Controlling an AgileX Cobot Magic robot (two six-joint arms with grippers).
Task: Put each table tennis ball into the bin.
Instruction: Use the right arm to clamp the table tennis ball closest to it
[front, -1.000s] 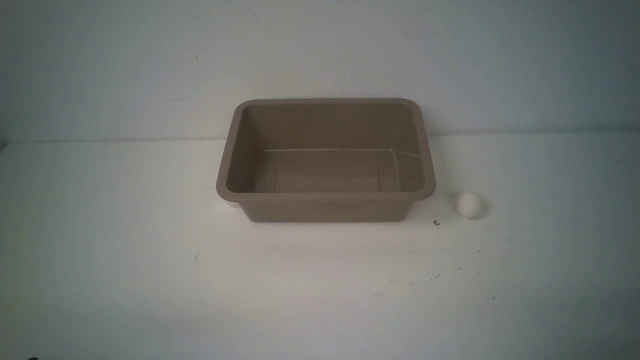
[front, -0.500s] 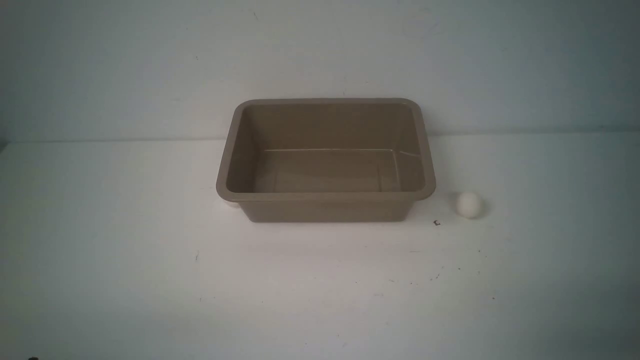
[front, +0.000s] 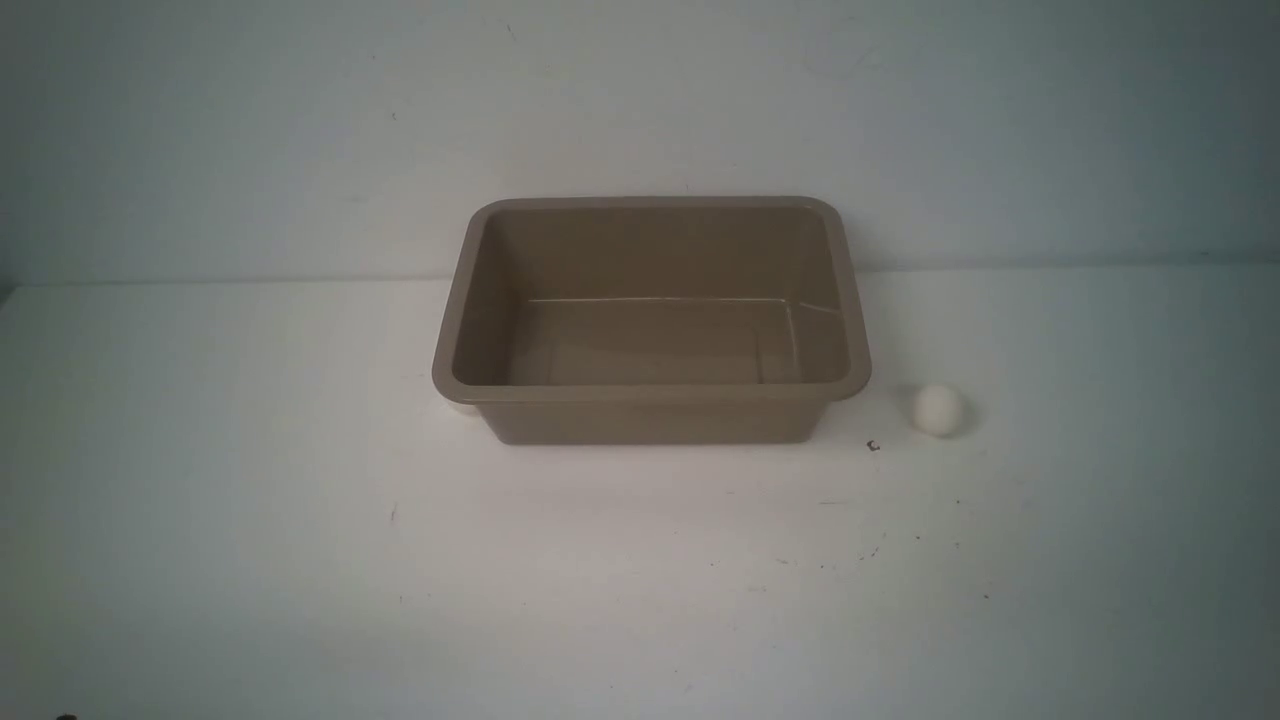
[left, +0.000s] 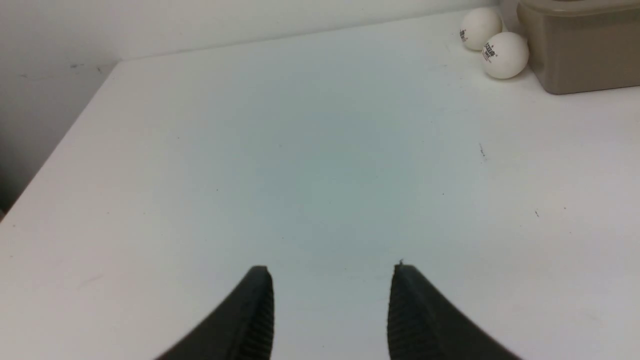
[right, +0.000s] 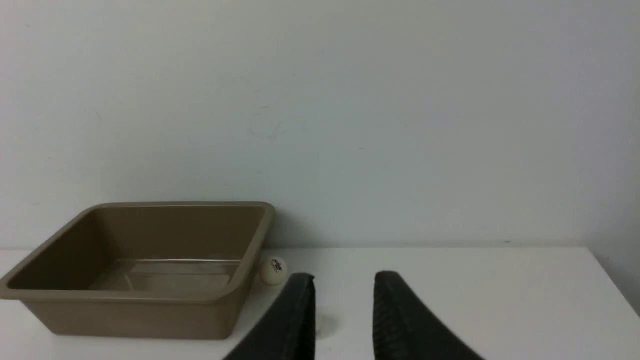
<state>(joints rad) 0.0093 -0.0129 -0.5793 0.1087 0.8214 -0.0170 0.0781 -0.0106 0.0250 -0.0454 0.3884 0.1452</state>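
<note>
On the white table (front: 640, 600), the bin (front: 650, 420) sits centred, with one ball (front: 938, 410) apart at its four o'clock. A second ball (left: 505, 55) and a third ball (left: 480, 28) lie just beside its wall. The left gripper (left: 330, 270) has its fingers spread, and the right gripper (right: 344, 277) has its fingers drawn close; neither pinches anything.

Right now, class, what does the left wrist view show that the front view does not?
Left wrist only: a near ball and a far ball side by side beside the bin, and the open left gripper. Front only: a lone ball right of the bin, and its floor. Both: the bin and the table.
</note>
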